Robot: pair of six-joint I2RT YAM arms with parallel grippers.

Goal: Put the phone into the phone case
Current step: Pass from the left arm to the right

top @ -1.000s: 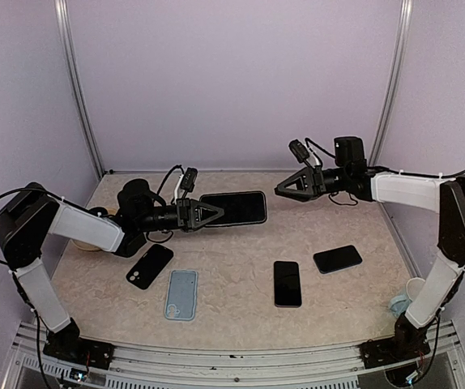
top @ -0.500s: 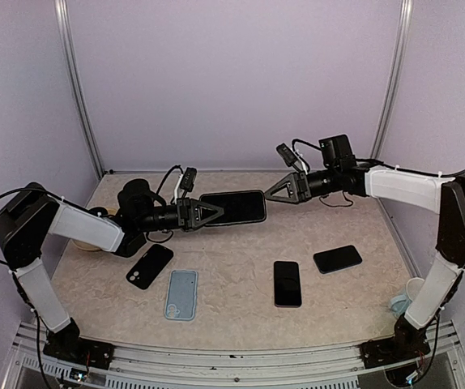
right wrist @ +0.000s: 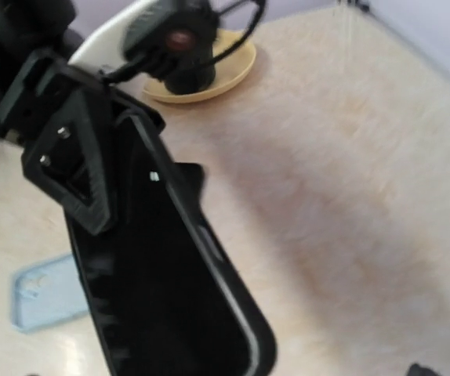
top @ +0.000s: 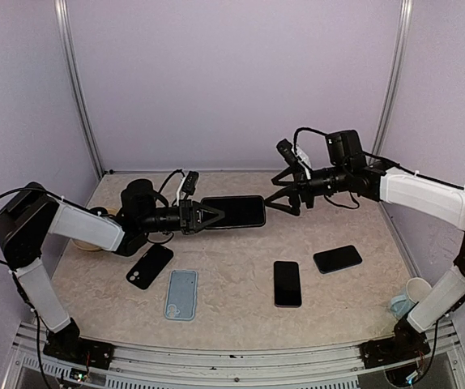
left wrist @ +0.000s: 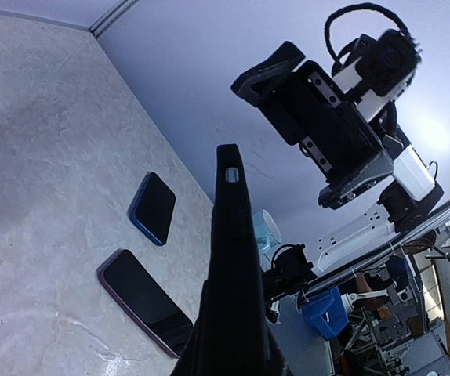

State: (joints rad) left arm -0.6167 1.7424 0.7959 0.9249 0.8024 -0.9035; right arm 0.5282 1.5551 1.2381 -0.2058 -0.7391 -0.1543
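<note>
Nearest, a blue case [top: 181, 294] and a phone [top: 287, 283] lie flat on the table [top: 354, 223], with a second phone [top: 337, 258] just behind. Neither phone is held, so loading has not begun. Beyond them the left gripper [top: 215, 213] pinches one end of the black case [top: 236, 211] and holds it level in the air, probably to offer its free end to the other arm. Farthest, the right gripper [top: 281, 190] faces that free end, fingers spread wide, not touching. A second ago it sat farther back and half closed; the left grip is unchanged.
</note>
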